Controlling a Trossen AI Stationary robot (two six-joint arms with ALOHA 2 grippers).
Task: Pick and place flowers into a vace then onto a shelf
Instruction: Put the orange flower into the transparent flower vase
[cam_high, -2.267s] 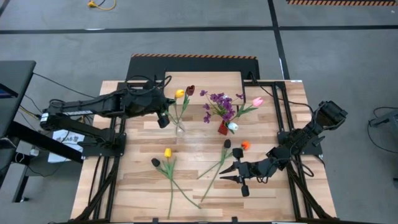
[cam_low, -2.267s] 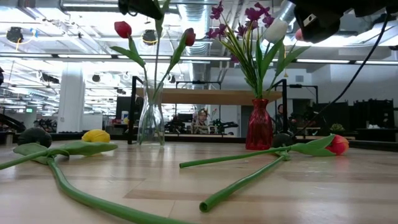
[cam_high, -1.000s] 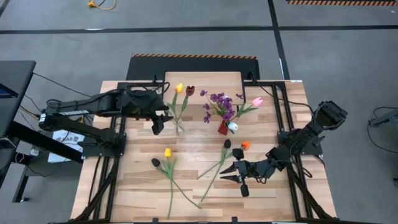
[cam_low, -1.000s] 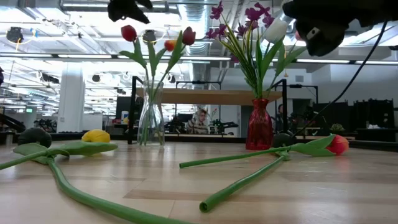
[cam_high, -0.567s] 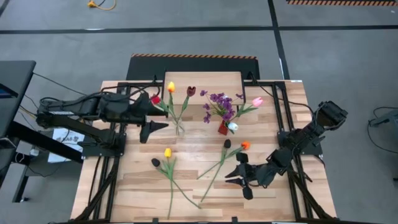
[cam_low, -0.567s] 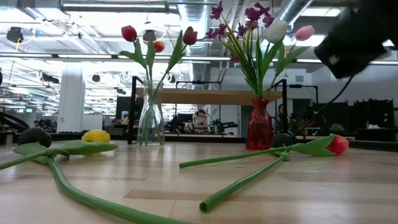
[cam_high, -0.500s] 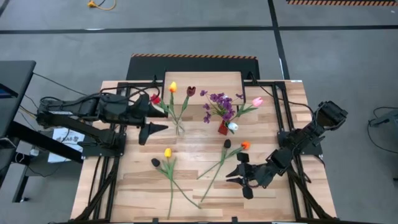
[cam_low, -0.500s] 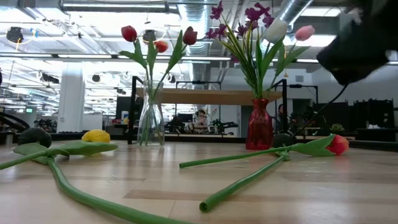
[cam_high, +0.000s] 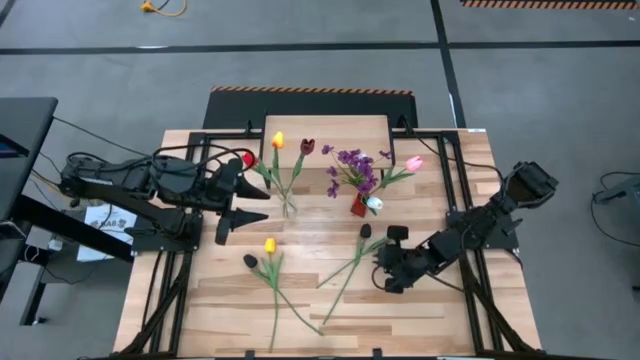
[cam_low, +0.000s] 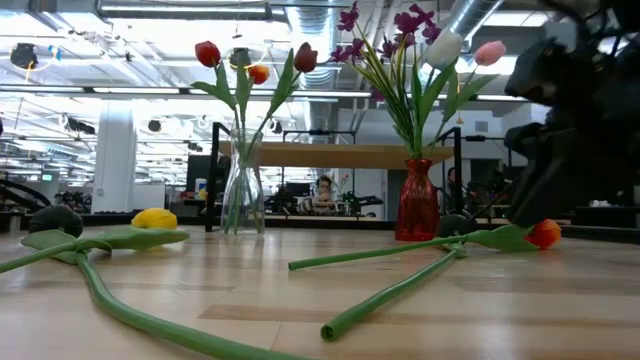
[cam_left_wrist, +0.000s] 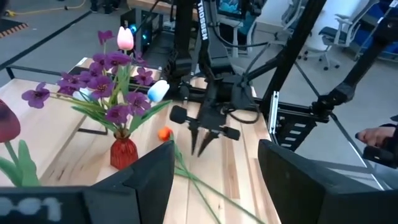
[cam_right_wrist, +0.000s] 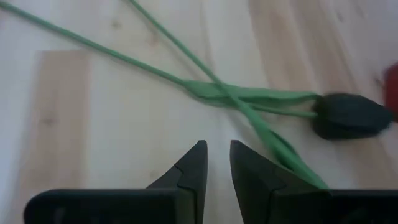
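A clear glass vase (cam_high: 288, 205) holds a yellow, a red and a maroon tulip. A red vase (cam_high: 358, 205) holds the purple sprig with a white and a pink tulip. On the table lie a yellow tulip (cam_high: 269, 245), two dark tulips (cam_high: 250, 261) (cam_high: 366, 231) and an orange tulip (cam_low: 545, 233). My left gripper (cam_high: 240, 212) hangs open left of the clear vase. My right gripper (cam_right_wrist: 216, 155) points down beside the crossed stems (cam_right_wrist: 230, 93), with a narrow empty gap between its fingers. The shelf (cam_high: 330, 128) stands at the far edge.
Both vases stand mid-table in front of the shelf. Long green stems (cam_high: 290, 305) sprawl over the near left part of the table. Black frame rails (cam_high: 455, 200) run along both sides. Bare wood lies at the near right corner (cam_high: 450, 320).
My left gripper has drawn back from the clear vase toward the table's left edge and risen; the yellow tulip stays in the vase, leaning left. My right gripper has tipped its fingers downward and sunk toward the crossed stems of the dark and orange tulips.
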